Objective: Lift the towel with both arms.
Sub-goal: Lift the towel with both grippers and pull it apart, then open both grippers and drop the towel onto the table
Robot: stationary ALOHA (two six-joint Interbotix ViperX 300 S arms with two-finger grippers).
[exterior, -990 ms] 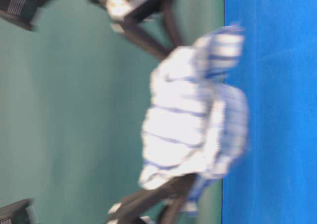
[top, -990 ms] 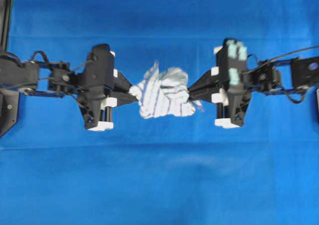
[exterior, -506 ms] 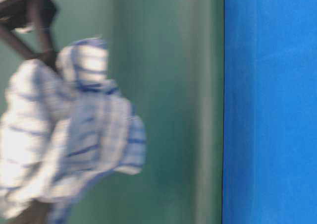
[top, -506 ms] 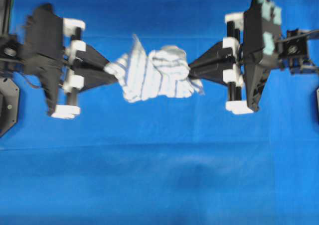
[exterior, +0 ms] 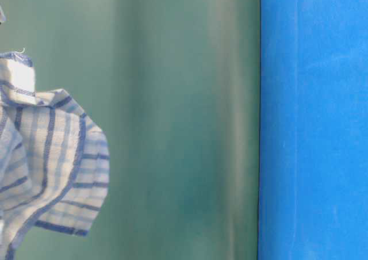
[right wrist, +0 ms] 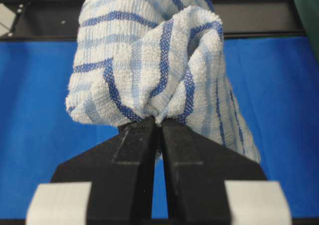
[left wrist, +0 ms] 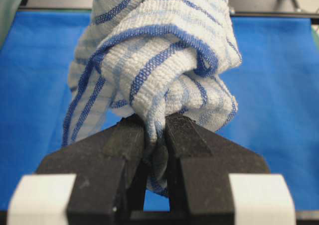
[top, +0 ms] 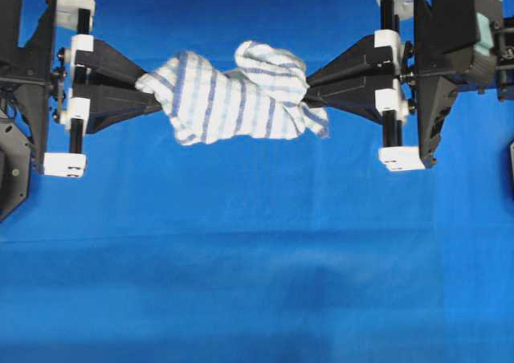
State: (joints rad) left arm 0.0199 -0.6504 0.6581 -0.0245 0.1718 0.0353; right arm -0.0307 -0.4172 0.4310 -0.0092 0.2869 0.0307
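Towel (top: 233, 94) hangs clear above the cloth (top: 257, 267), pinched at opposite ends by left gripper (top: 148, 99) and right gripper (top: 309, 92); each bite is thin, so spreading the arms risks pulling an edge free.

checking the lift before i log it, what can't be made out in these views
- Table-level view: both pincers are out of frame; the towel is cut off by the left edge.
- Left wrist view: the towel bunched over the left pincer hides the right one.
- Right wrist view: the towel hides the middle of the view beyond the right pincer.
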